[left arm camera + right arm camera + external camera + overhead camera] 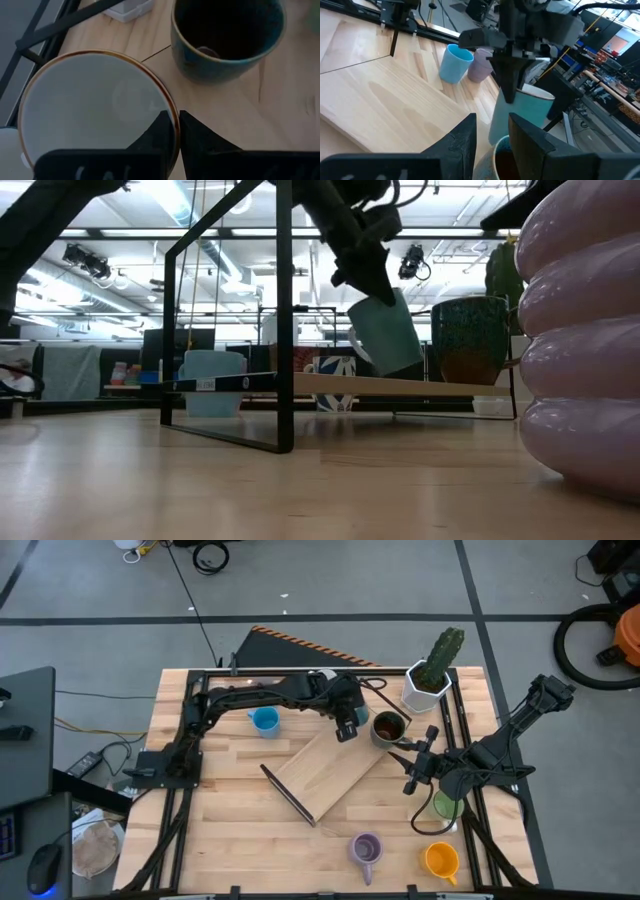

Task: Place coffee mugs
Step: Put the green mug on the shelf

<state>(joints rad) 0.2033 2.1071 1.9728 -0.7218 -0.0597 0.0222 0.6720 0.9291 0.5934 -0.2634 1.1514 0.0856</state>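
Left claw (347, 730) grips a pale teal mug (95, 107) above the wooden table (230, 780).

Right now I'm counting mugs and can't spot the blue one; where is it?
In the high view the blue mug stands on the table's far left part, under the left arm's reach, left of the wooden board.

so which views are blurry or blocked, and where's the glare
Low view: a lavender mug looms out of focus at the right edge, and bright ceiling lights glare behind. Left wrist view: soft all over, the left gripper pinching a pale teal mug's rim. High view: evenly lit, sharp.
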